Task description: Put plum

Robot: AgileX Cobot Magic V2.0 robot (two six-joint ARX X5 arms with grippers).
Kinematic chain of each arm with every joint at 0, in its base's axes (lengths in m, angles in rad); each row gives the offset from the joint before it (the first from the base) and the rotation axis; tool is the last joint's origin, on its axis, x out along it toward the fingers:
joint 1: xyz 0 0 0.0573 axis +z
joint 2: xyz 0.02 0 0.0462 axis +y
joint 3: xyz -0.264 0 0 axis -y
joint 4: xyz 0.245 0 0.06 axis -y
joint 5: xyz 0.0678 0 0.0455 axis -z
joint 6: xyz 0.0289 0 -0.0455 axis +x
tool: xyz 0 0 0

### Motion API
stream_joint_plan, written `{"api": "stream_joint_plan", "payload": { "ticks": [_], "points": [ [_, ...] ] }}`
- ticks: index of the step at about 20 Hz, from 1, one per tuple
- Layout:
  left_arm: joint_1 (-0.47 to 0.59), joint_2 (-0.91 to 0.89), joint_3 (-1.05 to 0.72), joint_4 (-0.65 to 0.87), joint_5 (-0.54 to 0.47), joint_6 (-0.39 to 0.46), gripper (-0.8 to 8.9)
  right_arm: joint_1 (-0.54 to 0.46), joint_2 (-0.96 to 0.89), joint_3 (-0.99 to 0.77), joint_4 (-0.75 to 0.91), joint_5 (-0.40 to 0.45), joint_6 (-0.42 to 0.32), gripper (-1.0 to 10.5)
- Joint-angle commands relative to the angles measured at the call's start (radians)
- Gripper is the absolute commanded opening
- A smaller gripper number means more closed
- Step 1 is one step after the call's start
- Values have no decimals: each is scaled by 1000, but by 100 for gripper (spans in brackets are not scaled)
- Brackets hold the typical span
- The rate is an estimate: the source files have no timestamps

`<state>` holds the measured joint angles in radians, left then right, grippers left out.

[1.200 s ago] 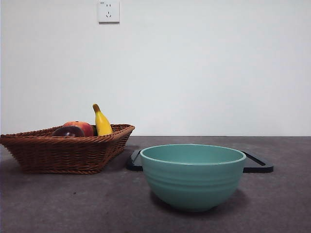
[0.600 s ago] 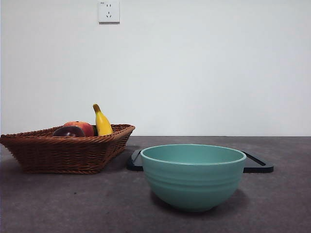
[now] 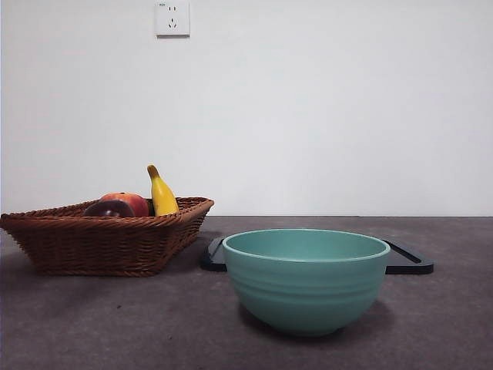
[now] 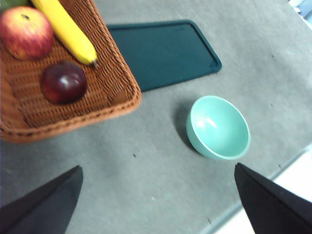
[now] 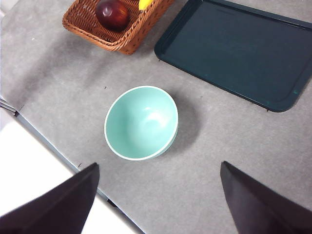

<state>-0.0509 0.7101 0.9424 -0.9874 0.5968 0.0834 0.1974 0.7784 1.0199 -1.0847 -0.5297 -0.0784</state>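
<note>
The dark maroon plum (image 4: 64, 82) lies in the wicker basket (image 4: 107, 92), beside a red apple (image 4: 26, 32) and a yellow banana (image 4: 66, 30). In the front view the plum (image 3: 108, 209) peeks over the basket's rim (image 3: 100, 245) at the left. It also shows in the right wrist view (image 5: 112, 14). My left gripper (image 4: 158, 204) hangs open and empty high above the table, between basket and bowl. My right gripper (image 5: 158, 204) is open and empty, high above the bowl's near side. Neither arm shows in the front view.
A teal bowl (image 3: 305, 279) stands at the table's front middle, empty (image 5: 141, 122). A dark flat tray (image 5: 239, 48) lies behind it, next to the basket. The table's front edge (image 5: 53, 151) runs close to the bowl. A socket (image 3: 172, 18) is on the wall.
</note>
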Motion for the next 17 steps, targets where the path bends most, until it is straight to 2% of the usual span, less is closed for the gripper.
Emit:
{"api": "stream_joint_plan", "payload": {
  "ticks": [1,4,9,17],
  "points": [
    [-3,29,16,58,-24,-36,500,5,5,20,7,-5,0,398],
    [-17,92,24,121,-51,-55,497,5,5,20,7,-5,1,398],
    [-93,289,141,151,-213,-54,495,5,5,20,7,-5,1,397],
    [-206,663,352,159,-399,-50,495,5,5,20,8,-5,8,397]
  ]
}}
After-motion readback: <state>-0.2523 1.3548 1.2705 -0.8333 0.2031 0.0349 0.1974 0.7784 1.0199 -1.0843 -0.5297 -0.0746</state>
